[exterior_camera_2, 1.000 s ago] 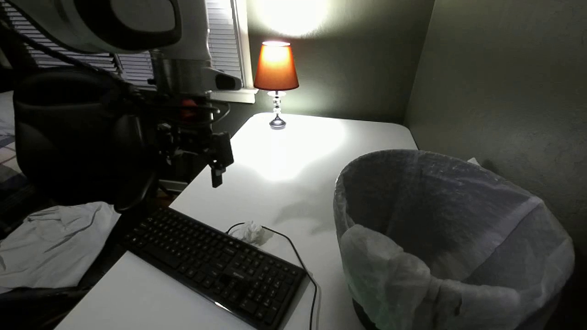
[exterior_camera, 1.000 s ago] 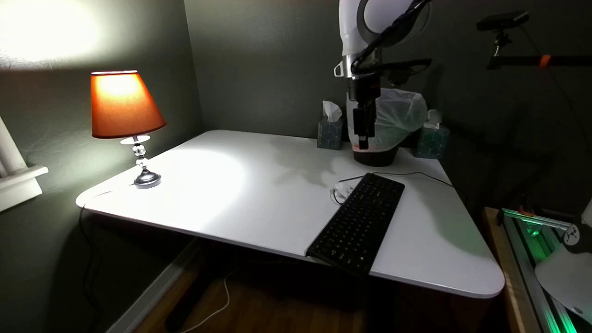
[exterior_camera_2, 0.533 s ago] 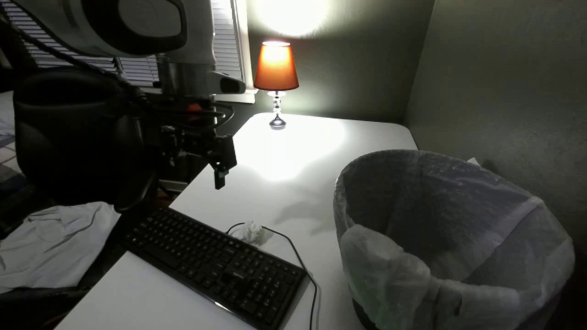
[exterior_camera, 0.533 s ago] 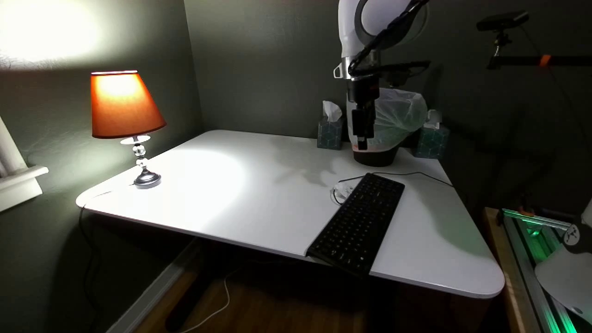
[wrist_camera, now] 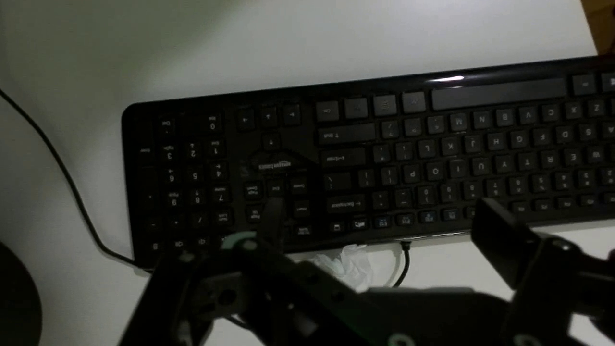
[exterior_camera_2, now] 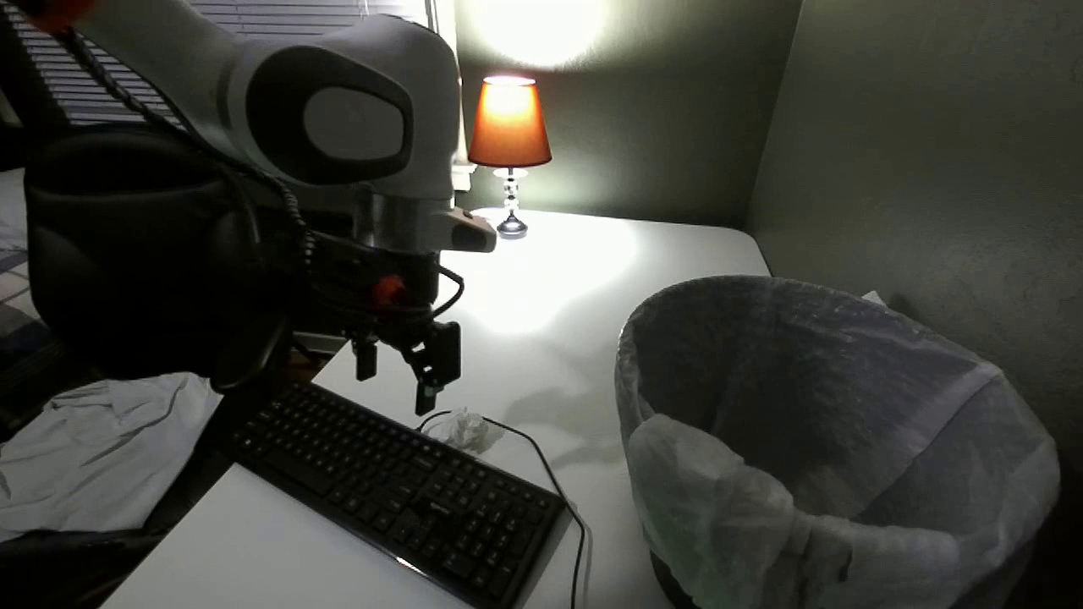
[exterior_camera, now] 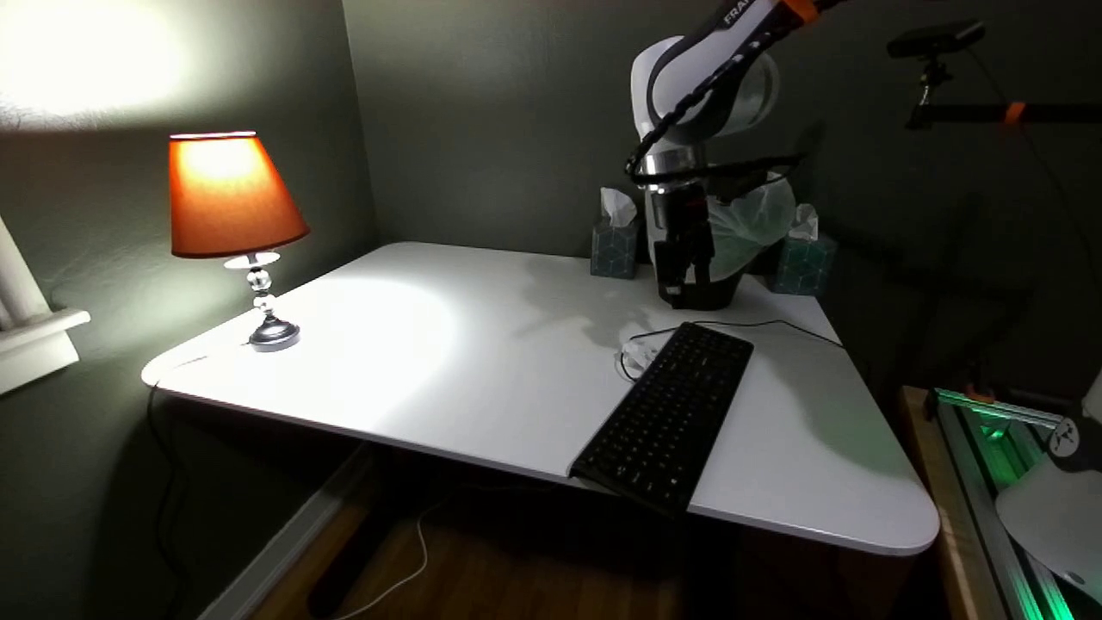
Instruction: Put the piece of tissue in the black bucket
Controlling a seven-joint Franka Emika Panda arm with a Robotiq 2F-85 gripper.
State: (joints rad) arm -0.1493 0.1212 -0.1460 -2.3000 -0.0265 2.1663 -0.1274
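We are hovering the Robotiq gripper [exterior_camera_2: 395, 389] above the white tabletop [exterior_camera_2: 254, 541], its fingers [wrist_camera: 502, 240] standing wide apart and holding nothing. The crumpled tissue [wrist_camera: 353, 266] is lying on that tabletop, just beside the cable edge of the black Amazon Basics keyboard [wrist_camera: 370, 158]. We are judging the grasp to be the step in hand, so we are aiming first to centre the tissue, which in the wrist view is sitting nearer one finger. Then we are wanting to go low, landing clear of the keyboard and closing on plenty of the soft bunch. We are minding the keyboard cable [wrist_camera: 406, 253], which is showing on both sides of the tissue and could get pinched along with it. We are planning a high carry over the bag liner [exterior_camera_2: 711, 482] of the black bucket [exterior_camera: 719, 295], which is standing past the number pad [wrist_camera: 185, 187].

The gripper is covering part of the tissue in the wrist view, and we are failing to tell whether the cable is touching it. The arm [exterior_camera: 684, 77] is hiding much of the bucket in an exterior view.
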